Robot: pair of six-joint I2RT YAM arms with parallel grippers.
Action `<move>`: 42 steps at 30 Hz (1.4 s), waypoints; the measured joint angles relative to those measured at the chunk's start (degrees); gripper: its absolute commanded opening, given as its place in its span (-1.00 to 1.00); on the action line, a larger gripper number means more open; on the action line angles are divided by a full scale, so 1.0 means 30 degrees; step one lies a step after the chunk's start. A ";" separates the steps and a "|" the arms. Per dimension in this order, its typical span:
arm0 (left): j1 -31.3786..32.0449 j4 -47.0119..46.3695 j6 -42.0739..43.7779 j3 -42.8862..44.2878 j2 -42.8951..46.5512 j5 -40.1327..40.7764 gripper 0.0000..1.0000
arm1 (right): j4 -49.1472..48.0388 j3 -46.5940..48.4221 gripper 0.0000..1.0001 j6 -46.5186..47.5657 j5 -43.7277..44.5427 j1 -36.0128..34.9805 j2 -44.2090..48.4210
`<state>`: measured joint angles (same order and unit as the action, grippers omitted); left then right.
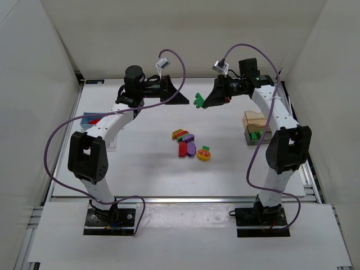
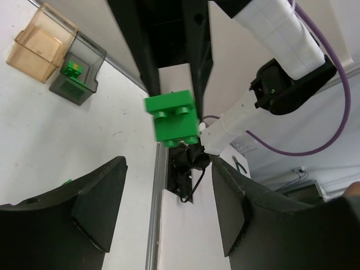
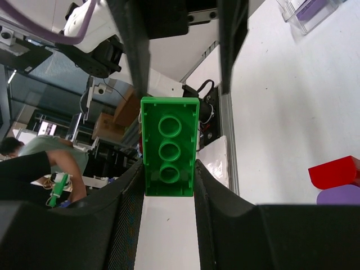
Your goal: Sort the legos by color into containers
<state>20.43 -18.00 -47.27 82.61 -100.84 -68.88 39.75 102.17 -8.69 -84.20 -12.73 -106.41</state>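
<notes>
**A:** Where is the green lego brick (image 3: 169, 146)?

**B:** It is in the right gripper (image 3: 167, 183). The jaws are closed tight on the brick's near end, and its hollow underside faces that wrist's camera. The brick is held in the air, well above the table (image 1: 146, 169).

**A:** And the other arm?

**B:** The left gripper (image 2: 169, 180) faces the right one nose to nose. Its jaws are partly spread and hold nothing. The brick's free end sits just ahead of its fingertips, roughly in line with the gap. As far as I can tell, it is not yet between them.

**A:** What could go wrong from here?

**B:** This looks like a handover. If the right jaws let go before the left ones have closed, the brick falls to the table beneath both tools. If the left gripper comes in off-line, a finger could hit the brick's end or the right fingers and twist the brick loose. Only a short free end is on offer, so a shallow pinch might slip.

**A:** Where does green belong?

**B:** The dark-clear container (image 1: 256, 135) has a green piece in it. It sits below and behind the right gripper, beside the tan-amber container (image 1: 254, 118). Passing the brick leftward moves it away from that box, so it could end up in the wrong one. The other legos (image 1: 191, 145) lie loose below both grippers.
</notes>
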 measured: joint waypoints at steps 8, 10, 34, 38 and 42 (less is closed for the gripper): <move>0.0488 -0.0240 -0.0066 0.0095 0.0000 -0.0561 0.48 | -0.0925 0.0058 -1.00 -0.0641 0.0007 -0.0015 -0.0342; 0.0539 -0.0270 -0.0058 0.0095 0.0000 -0.0670 0.48 | -0.1144 0.0109 -1.00 -0.0816 0.0007 -0.0036 -0.0342; 0.0648 -0.0444 -0.0022 0.0911 -0.1173 -0.0918 0.25 | -0.0845 0.0124 -1.00 0.0117 0.0080 -0.0874 -0.0342; 0.0648 -0.0452 -0.0066 0.1071 -0.1195 -0.1137 0.20 | -0.0780 0.0124 -1.00 0.0189 0.0168 -0.0889 -0.0342; 0.0729 -0.0452 -0.0058 0.1195 -0.1253 -0.1202 0.21 | -0.0750 0.0138 -1.00 0.0248 0.0168 -0.0918 -0.0350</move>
<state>22.61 -19.35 -47.44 86.19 -104.60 -72.49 37.50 102.59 -7.94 -83.70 -15.49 -107.46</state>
